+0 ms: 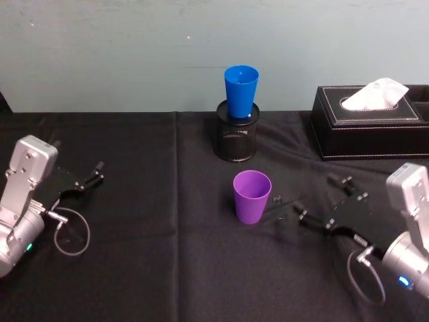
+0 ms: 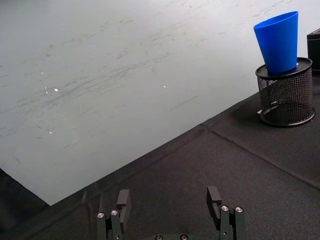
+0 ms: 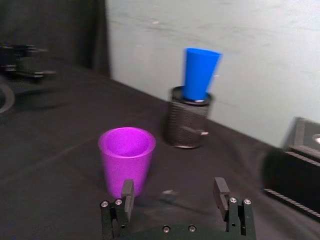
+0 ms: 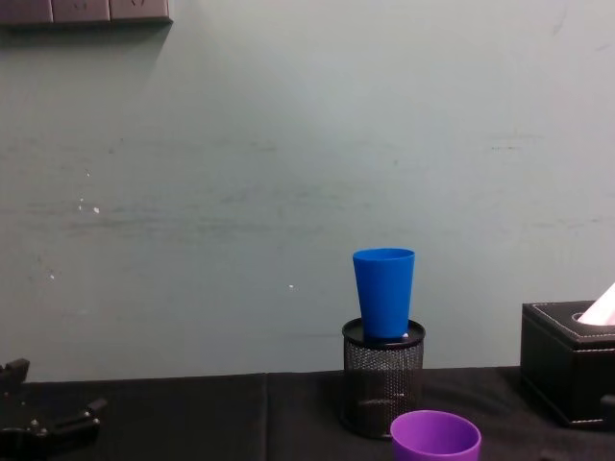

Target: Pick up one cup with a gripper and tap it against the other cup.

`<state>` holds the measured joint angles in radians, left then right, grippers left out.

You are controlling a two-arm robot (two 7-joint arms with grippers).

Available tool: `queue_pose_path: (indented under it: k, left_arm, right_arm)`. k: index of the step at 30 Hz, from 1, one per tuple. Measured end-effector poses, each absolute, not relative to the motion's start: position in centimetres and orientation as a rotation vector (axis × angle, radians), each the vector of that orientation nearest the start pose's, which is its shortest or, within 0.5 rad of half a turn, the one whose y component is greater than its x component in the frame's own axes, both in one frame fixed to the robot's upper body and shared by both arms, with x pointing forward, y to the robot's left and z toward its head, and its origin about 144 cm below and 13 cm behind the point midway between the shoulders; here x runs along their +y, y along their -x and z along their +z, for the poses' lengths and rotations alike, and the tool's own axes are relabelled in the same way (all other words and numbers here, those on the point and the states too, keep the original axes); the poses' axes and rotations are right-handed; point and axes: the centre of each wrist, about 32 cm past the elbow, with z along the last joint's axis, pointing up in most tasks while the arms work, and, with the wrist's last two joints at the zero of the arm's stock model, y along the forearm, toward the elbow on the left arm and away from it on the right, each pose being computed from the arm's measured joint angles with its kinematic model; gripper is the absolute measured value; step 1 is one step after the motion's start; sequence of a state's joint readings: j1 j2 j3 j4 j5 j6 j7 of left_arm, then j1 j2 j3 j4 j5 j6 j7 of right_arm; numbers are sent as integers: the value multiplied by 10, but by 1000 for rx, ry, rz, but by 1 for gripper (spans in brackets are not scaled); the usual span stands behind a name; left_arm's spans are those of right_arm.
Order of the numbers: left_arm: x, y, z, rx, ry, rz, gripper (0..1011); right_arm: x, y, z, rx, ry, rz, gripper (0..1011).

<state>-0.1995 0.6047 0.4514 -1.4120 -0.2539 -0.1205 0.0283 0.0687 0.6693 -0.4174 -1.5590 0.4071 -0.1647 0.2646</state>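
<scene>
In the head view's lower right, the right gripper (image 1: 314, 196) has its jaws spread and holds nothing. The left gripper (image 1: 77, 161), also spread and empty, sits idle at the left edge. Just beyond the right one, at frame centre, the purple cup (image 1: 252, 196) stands upright on the black surface (image 1: 147, 201), off the jaws' midline, so a finger could clip and tip it. Farther back, at upper centre, the blue cup (image 1: 240, 90) perches on an upturned mesh pen holder (image 1: 236, 141); a hard tap might topple it.

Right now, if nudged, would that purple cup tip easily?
Probably: the purple cup stands on its narrower base and looks empty, so likely light and tippy. Its smooth taper might slip from the right gripper.
</scene>
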Motion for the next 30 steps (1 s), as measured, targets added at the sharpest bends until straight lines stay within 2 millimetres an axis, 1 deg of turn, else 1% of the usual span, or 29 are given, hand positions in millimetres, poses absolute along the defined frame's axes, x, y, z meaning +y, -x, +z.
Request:
queue_pose_path:
  k: [5, 11, 20, 30]
  left_arm:
    - [310, -489, 1140, -285, -304, 1248, 1000]
    - [310, -489, 1140, -285, -304, 1248, 1000]
    - [310, -489, 1140, -285, -304, 1248, 1000]
    - [310, -489, 1140, -285, -304, 1248, 1000]
  right_arm:
    - [-302, -451, 1138, -116, 195, -861, 1003]
    - [-291, -459, 1132, -68, 181, -833, 1003]
    - [-275, -481, 1127, -37, 183, -826, 1003]
    - [-264, -501, 1121, -10, 172, -826, 1003]
